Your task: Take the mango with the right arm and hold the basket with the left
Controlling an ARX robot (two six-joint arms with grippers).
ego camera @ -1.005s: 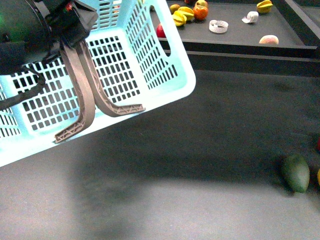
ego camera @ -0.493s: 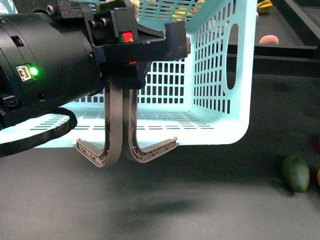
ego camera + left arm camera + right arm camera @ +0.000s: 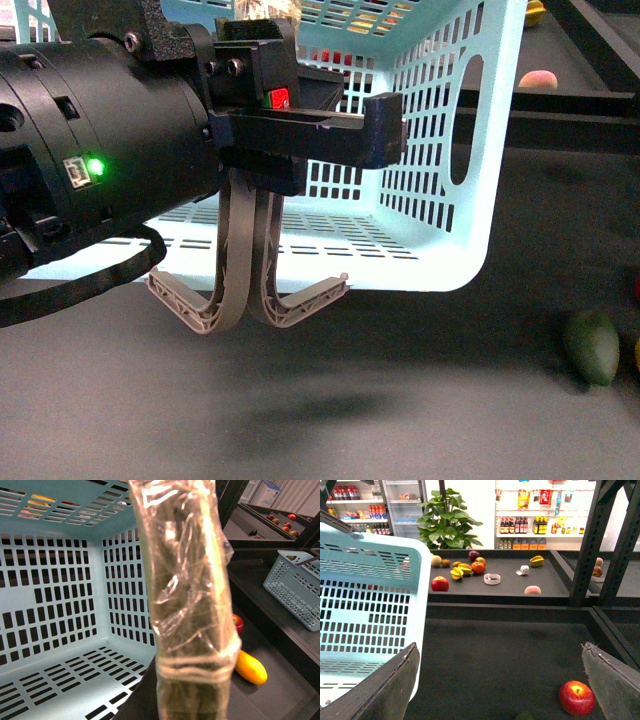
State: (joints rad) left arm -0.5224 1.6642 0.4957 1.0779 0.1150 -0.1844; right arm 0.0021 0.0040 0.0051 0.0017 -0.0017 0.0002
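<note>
Left gripper (image 3: pixel 248 285): fingers drawn narrow together, clamped on the basket (image 3: pixel 440 250); tips flare outward below its floor.
Basket: light blue, slotted, carried clear of the table (image 3: pixel 400 400) with a shadow under it; nothing seen inside.
In the way: black left arm (image 3: pixel 100 170) and the basket fill the left and middle of the front view, hiding most of the far edge; in the left wrist view a plastic-wrapped finger (image 3: pixel 190 605) covers the centre.
Right gripper (image 3: pixel 500 647): spread wide, nothing between the fingers, over bare table.
Mango (image 3: pixel 251 666): yellow, lying on the table at its right edge, just beside a red apple (image 3: pixel 238 623), outside the basket and well apart from the left gripper.
Mango to right gripper: cannot tell; in the right wrist view only the red apple shows, low by one finger.
Dark green avocado (image 3: pixel 590 345): on the table near the right edge, towards the near-right corner.
Raised shelf (image 3: pixel 510 587): beyond the far edge, with scattered fruit.
Second basket (image 3: pixel 295 592): grey-blue, on a ledge past the right edge.
</note>
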